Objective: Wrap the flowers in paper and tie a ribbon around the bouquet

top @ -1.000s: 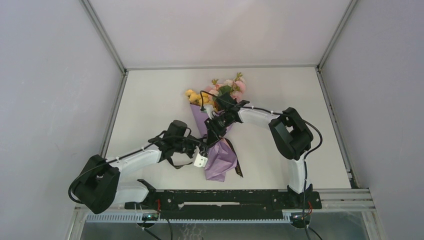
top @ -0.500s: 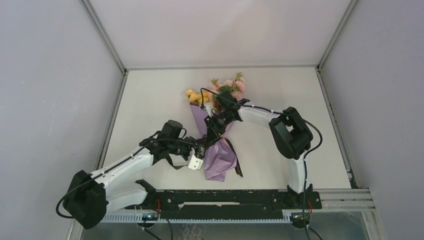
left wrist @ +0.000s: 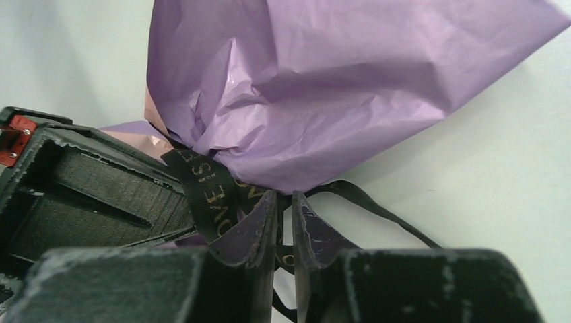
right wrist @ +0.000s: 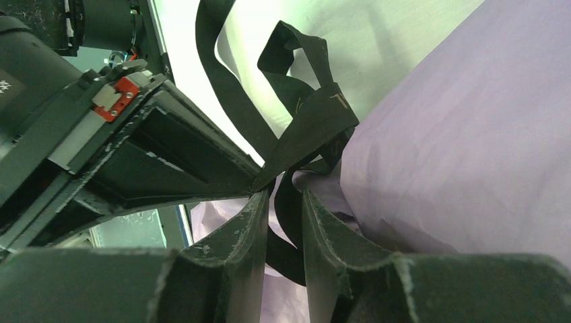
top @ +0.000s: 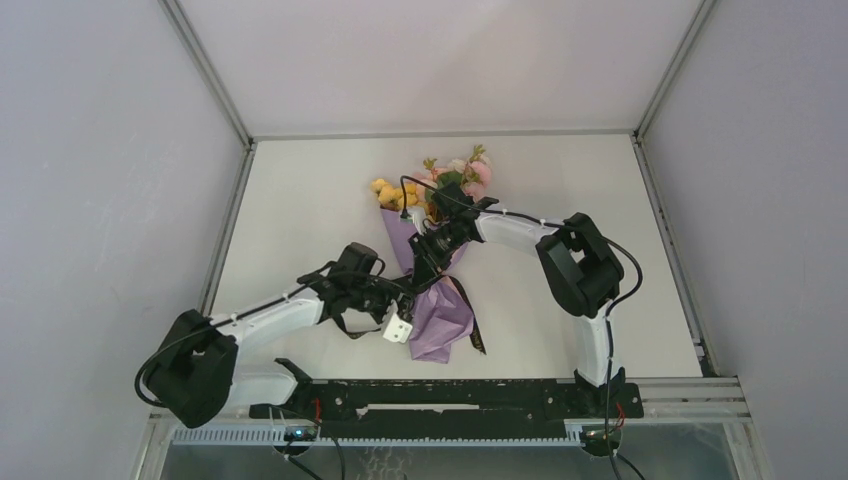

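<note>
The bouquet lies mid-table: pink, yellow and white flowers (top: 447, 180) at the far end, lilac paper (top: 440, 322) wrapped around the stems and flaring toward me. Both grippers meet at its narrow waist. My left gripper (top: 406, 296) comes in from the left. In its wrist view the left gripper (left wrist: 284, 204) is shut on a strand of the black ribbon (left wrist: 210, 190) just under the crumpled paper (left wrist: 323, 87). My right gripper (top: 421, 266) reaches down from the far side. That right gripper (right wrist: 283, 202) is part open around a ribbon (right wrist: 306, 124) band beside the paper (right wrist: 464, 134).
Loose ribbon tails (top: 472, 322) trail on the table right of the paper's flared end. A black rail (top: 440, 398) with the arm bases runs along the near edge. Grey walls enclose the white table (top: 300, 200) on three sides.
The left arm swung its elbow outward to the left and came back. Its jaws opened and shut again at the bouquet's waist. The right arm and bouquet stayed put.
</note>
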